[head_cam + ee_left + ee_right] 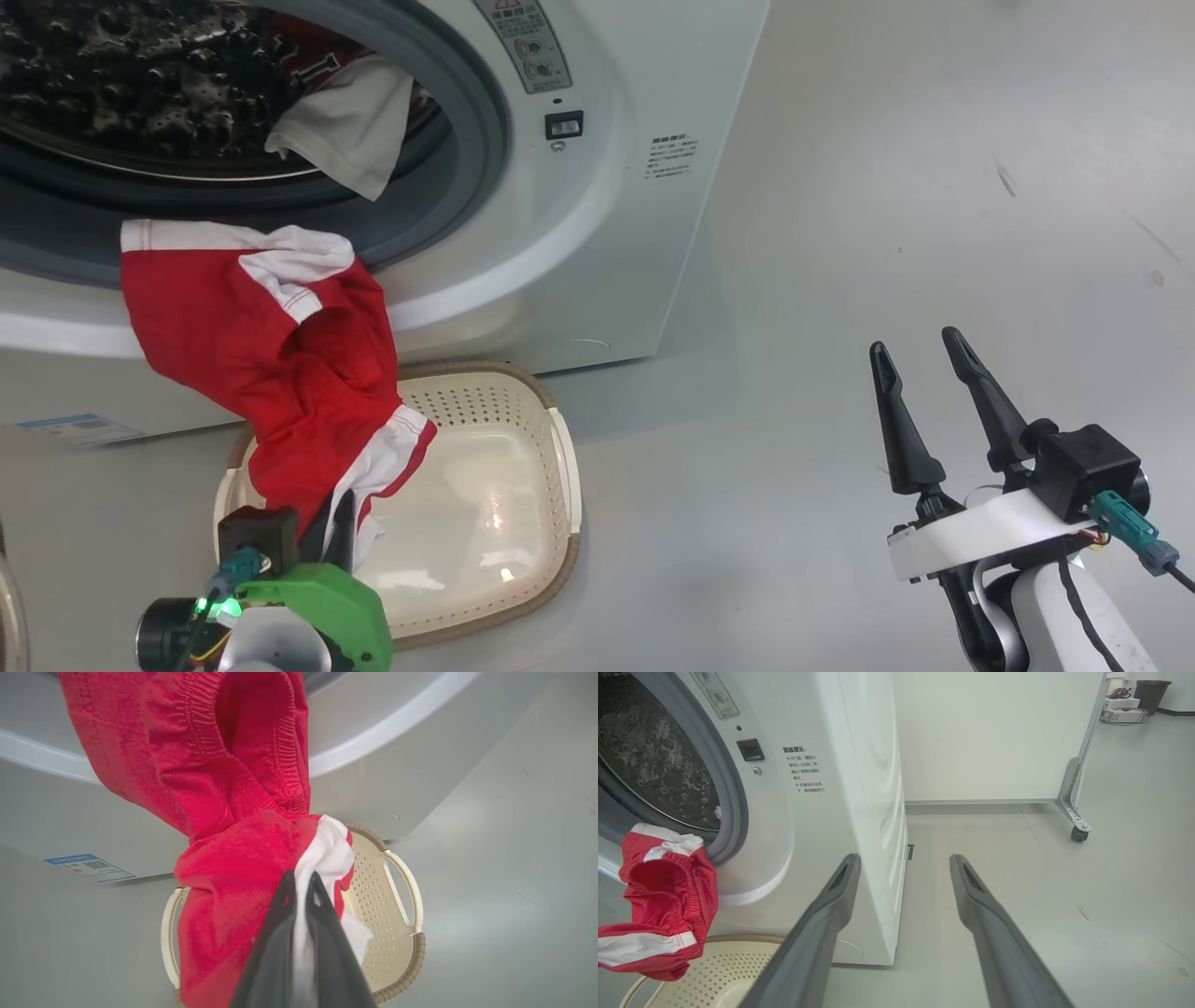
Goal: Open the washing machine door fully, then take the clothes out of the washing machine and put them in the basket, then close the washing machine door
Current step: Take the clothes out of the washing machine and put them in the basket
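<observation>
Shorts (271,355) in red fabric with white trim and an elastic waistband droop from the opening lip of the big white front-loading washing machine (607,215) down to the left pincer (338,537). That one's clamped tight on the white edge, right above the small cream perforated plastic basket (560,485) on the grey floor (887,187). Another red-and-white piece (345,131) sits in the perforated steel drum (121,84) by the grey rubber ring (476,121). Right pincer (914,341) hangs spread wide, gripping nothing, well off to the machine's right over the floor.
</observation>
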Motion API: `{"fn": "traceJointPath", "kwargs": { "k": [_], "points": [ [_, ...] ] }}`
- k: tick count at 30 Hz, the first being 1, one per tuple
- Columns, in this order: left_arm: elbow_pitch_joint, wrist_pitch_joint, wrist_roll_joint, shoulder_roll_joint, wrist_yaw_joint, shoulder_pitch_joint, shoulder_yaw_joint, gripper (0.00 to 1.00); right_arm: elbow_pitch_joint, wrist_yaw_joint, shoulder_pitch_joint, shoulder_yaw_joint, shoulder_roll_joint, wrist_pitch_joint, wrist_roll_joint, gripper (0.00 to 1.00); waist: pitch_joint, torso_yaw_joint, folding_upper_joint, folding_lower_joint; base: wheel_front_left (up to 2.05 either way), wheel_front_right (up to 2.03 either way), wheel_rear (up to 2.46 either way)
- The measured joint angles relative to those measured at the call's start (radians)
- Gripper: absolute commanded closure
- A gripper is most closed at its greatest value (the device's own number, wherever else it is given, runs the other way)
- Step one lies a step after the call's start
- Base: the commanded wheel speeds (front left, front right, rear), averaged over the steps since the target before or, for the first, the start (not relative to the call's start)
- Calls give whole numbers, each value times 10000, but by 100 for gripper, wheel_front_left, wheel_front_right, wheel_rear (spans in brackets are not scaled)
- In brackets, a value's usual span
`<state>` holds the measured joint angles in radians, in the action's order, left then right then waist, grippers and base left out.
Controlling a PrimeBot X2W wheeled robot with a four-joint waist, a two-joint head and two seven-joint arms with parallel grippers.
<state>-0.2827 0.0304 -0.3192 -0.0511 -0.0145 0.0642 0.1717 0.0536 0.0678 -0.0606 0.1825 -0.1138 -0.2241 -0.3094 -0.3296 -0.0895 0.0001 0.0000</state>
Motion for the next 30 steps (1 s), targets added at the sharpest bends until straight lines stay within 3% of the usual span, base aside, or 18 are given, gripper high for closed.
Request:
{"fn": "traceJointPath", "kwargs": {
  "k": [23, 24, 25, 26, 30],
  "points": [
    [-4098, 1095, -573, -40, -23, 2971, -761, 100, 90, 33, -825, 17, 290, -98, -267, 0, -1544, -1434, 0, 0, 0, 0, 0],
    [-4232, 1097, -583, -36, -23, 3069, -769, 96, 123, 33, -830, -4, 295, -105, -282, 0, -1579, -1467, -1, 0, 0, 0, 0],
    [-4343, 1095, -591, -31, -23, 3152, -773, 64, 161, 33, -830, -27, 295, -107, -324, 0, -1608, -1492, -1, 0, 0, 0, 0],
    [-4454, 1095, -591, -33, -23, 3212, -777, 3, 190, 33, -831, -38, 295, -107, -349, 0, -1629, -1510, 0, 0, 0, 0, 0],
    [-4763, 1053, -612, -31, -21, 3275, -826, 0, 238, 33, -838, -58, 303, -119, -355, 0, -1654, -1524, 0, 0, 0, 0, 0]
  ]
}}
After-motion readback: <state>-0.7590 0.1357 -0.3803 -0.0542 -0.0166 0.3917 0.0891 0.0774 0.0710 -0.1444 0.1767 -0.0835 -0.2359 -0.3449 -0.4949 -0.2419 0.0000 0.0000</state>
